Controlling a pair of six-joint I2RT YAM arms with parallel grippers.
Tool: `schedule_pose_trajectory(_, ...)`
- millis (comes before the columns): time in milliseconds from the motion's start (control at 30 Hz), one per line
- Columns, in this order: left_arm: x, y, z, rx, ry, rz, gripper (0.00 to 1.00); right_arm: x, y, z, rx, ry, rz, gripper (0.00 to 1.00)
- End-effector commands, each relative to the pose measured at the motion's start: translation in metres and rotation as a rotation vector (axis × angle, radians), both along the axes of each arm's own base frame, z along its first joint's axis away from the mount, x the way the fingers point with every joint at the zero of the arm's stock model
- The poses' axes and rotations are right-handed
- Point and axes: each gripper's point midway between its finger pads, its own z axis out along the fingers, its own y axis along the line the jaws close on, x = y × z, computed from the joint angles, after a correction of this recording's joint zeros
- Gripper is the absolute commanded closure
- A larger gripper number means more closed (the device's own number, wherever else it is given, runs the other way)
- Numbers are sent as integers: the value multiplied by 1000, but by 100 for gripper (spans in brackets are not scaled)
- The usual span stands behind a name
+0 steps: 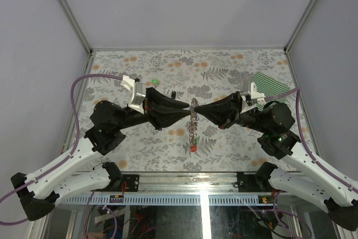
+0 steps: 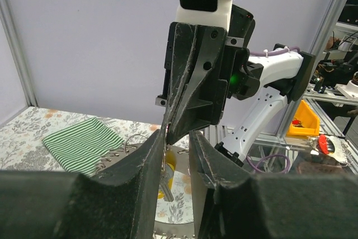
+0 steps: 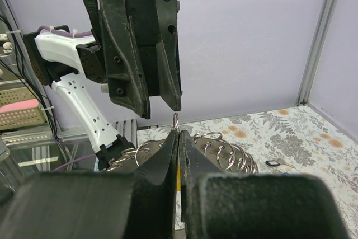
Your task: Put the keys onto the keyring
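Top external: shows the left end effector (image 1: 187, 106) and right end effector (image 1: 199, 110) meeting tip to tip above the middle of the flowered surface (image 1: 224, 71). Puts the keyring (image 1: 193, 124) right between them, standing on edge, seen as a thin line of metal running from the tips toward the near side, with a red key (image 1: 193, 148) at its lower end by the surface. Leaves the green striped cloth (image 1: 274, 85) well apart at the far right side.

Left wrist: looks along its own fingers (image 2: 146, 177), parted a little with nothing clearly pinched. Catches a yellow key (image 2: 168, 166) in the gap, hanging against the flat grey keyring, and the other arm's tips pressed together just above.

Right wrist: finds its own fingers (image 3: 168, 160) clamped tight, apparently on the upper edge of the keyring. Shows small wire loops (image 3: 224, 152) fanned out on both sides behind them, and the facing fingers slightly spread. Spots a small black key (image 3: 272, 163) lying flat on the surface off to the right, apart from the rest.
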Motion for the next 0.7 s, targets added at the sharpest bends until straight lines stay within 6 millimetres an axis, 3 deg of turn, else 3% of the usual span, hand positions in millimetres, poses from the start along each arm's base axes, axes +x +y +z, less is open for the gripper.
schedule_pose_trajectory(0,-4,1,8,-43,-30,-12,74,-18,-14,49,121,-137,17,100)
schedule_pose_trajectory(367,-1,0,7,-43,-22,1,73,-22,-15,51,136,-145,32,100)
schedule_pose_trajectory(667,-5,-6,4,-28,-25,-49,84,-24,-17,52,142,-145,32,100)
